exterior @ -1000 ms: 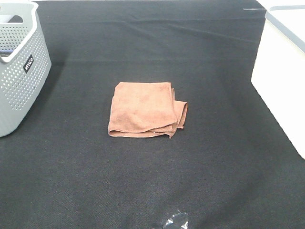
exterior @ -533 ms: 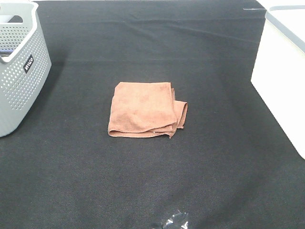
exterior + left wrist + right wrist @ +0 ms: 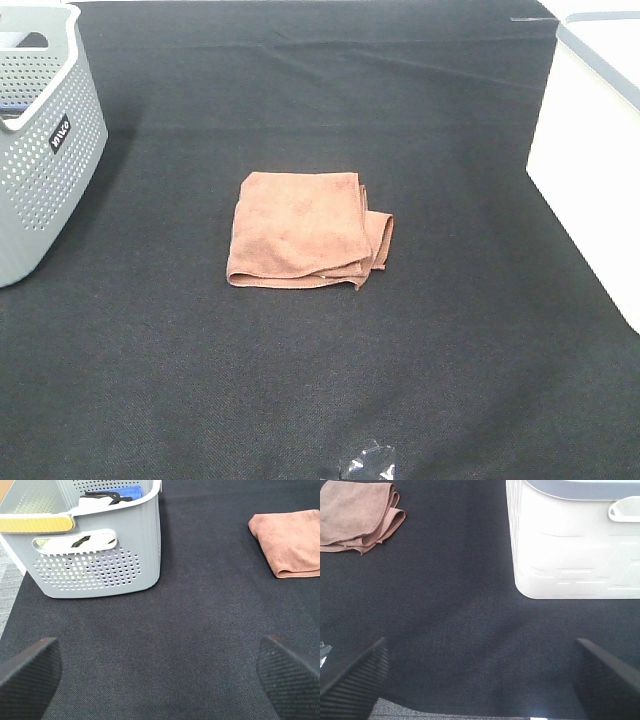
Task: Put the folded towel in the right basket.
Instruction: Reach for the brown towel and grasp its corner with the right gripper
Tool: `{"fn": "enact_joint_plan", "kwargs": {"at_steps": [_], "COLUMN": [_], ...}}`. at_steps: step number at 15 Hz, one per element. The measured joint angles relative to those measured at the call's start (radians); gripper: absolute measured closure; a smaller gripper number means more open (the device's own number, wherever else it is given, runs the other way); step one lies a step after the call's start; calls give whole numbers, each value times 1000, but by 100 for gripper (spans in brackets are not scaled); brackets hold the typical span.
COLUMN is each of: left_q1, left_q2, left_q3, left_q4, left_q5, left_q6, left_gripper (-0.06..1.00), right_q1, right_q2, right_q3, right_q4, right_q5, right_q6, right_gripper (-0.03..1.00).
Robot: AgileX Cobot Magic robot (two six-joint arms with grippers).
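The biggest thing is the black worktop (image 3: 450, 150). It is covered with a dark cloth that has a few soft wrinkles at the far side.

Next is the white basket (image 3: 570, 555). It stands on the worktop ahead of the right end effector (image 3: 480, 680), a bit to that arm's outer side. It has a grey rim and a handle hole.

Then comes the grey basket (image 3: 100, 565), full of little holes. It stands ahead of the left end effector (image 3: 160, 680), toward that arm's outer side. It has a yellow strip on its handle. Something blue, something white and something black lie inside it.

The folded towel (image 3: 300, 230) is orange-brown. It lies flat on the worktop between the two baskets and touches neither. It is ahead of the left end effector, off toward the right arm's side. It is ahead of the right end effector too, off toward the left arm's side. It is well apart from both end effectors.

Both end effectors are released. The black fingers (image 3: 30, 672) of each one are spread wide with only bare worktop between them, and nothing is held.

A tiny shiny scrap (image 3: 365, 465) lies at the near edge of the worktop. I cannot tell what it is.
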Motion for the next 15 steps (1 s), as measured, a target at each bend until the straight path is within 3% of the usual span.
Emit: {"fn": "enact_joint_plan", "kwargs": {"at_steps": [15], "left_q1": [0], "left_q2": [0], "left_q3": [0], "left_q4": [0], "left_q5": [0], "left_q6": [0], "left_gripper": [-5], "right_q1": [0], "right_q2": [0], "right_q3": [0], "right_q4": [-2], "right_q5": [0], "right_q6": [0], "right_gripper": [-2]}}
